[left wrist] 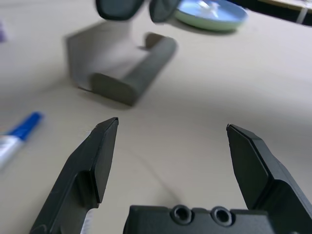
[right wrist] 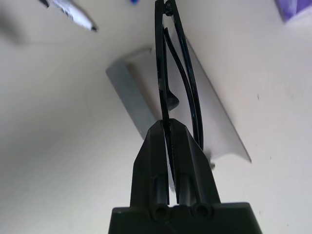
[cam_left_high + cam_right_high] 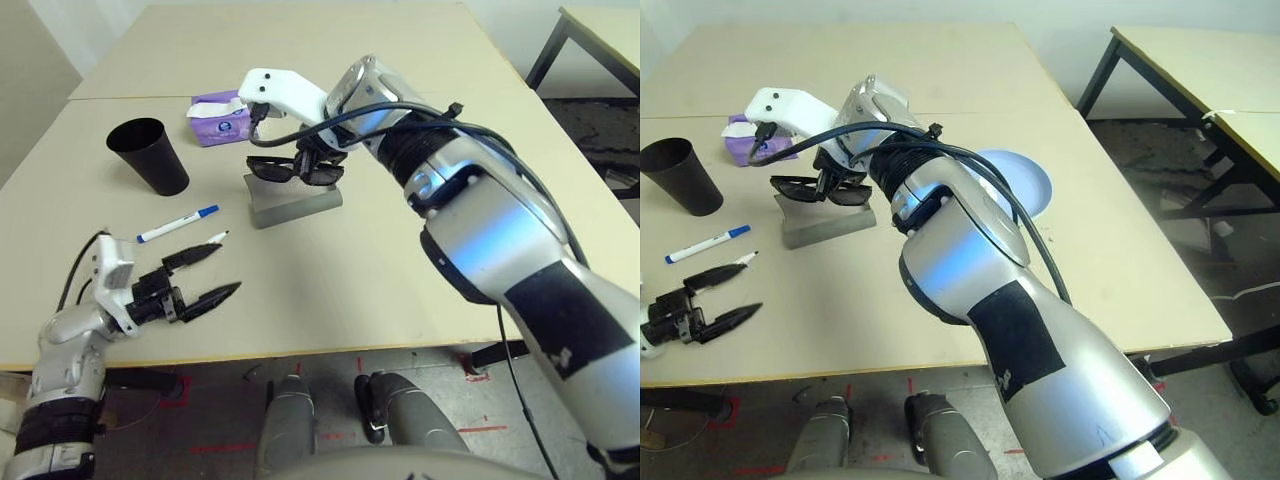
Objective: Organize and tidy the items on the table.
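One right end effector (image 3: pixel 305 160) is clamping the sunglasses (image 3: pixel 295 170) above the open case (image 3: pixel 292 203); lowering squarely looks wisest, while the left end effector (image 3: pixel 205 275) is hanging open.

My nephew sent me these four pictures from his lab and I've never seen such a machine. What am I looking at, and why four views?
It is a humanoid robot tidying a large beige table. Two pictures come from cameras in its head, looking down over its silver arms. The other two come from cameras on its wrists, looking along each claw's two black fingers.

The right claw is shut on a pair of black sunglasses, held above an open grey glasses case. The left claw is open and holds nothing, near the table's front edge.

On the table also lie a black cup, a purple tissue box, a white pen with a blue cap, another white pen and a pale blue round plate.
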